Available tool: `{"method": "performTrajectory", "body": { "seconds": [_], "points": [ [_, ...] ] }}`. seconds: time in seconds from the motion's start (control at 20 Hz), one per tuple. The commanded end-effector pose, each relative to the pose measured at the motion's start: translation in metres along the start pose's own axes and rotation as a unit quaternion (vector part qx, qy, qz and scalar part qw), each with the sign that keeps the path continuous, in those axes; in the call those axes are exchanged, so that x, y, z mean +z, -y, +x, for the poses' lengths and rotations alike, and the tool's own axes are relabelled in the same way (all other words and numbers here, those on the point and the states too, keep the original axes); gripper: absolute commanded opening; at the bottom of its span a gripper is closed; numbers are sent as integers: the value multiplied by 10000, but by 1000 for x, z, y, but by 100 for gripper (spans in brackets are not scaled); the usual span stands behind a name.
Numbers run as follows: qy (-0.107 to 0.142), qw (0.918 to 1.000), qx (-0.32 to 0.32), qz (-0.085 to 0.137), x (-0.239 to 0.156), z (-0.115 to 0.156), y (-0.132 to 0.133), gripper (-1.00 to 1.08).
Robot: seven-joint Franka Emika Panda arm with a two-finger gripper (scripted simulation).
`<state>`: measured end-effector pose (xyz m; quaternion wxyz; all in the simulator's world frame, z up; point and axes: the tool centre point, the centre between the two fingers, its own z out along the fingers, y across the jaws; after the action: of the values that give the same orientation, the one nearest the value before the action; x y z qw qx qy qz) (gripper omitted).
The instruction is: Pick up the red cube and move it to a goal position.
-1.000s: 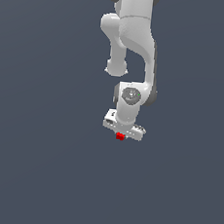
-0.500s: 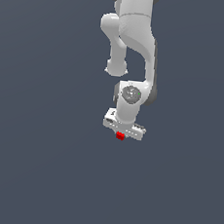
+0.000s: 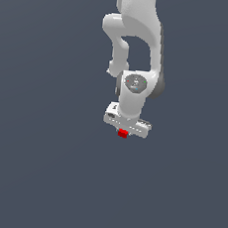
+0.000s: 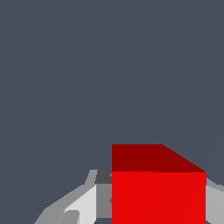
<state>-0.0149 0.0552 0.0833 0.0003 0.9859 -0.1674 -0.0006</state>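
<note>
The hand (image 3: 123,132) is being pointed straight down from the arm (image 3: 139,49), and it is clenched on the cube (image 3: 123,133), which is being held between the fingers just under the white crossbar of the hand. In the wrist view the cube (image 4: 158,197) is filling much of the space close to the camera, with a grey finger (image 4: 70,208) pressing in from one side and a paler part showing at the other, so the grip is being applied across two opposite faces. That is judged to be why the cube is sitting square and level rather than tilted: flat pads on flat faces are keeping it from turning. Only a small part of the cube is being shown below the crossbar in the exterior view, since the cube is much narrower than the hand. The plain grey desk (image 3: 40,168) is being seen around it, but whether the cube is touching it or hanging above it cannot be told, as no shadow or edge is being rendered. No goal marker is being shown in either view, so the distance left to travel cannot be judged.
</note>
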Motion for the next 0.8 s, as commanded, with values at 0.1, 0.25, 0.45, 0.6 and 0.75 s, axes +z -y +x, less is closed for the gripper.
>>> {"method": "performTrajectory", "body": {
  "seconds": [0.1, 0.25, 0.45, 0.6, 0.75],
  "points": [
    [-6, 10000, 3, 4, -44, 5, -2, -100],
    [-6, 10000, 3, 4, -79, 9, -3, -100],
    [-6, 10000, 6, 2, -125, 14, -5, -100],
    [-6, 10000, 6, 2, -158, 18, -7, -100],
    [-6, 10000, 6, 2, -191, 22, -8, -100]
  ]
}}
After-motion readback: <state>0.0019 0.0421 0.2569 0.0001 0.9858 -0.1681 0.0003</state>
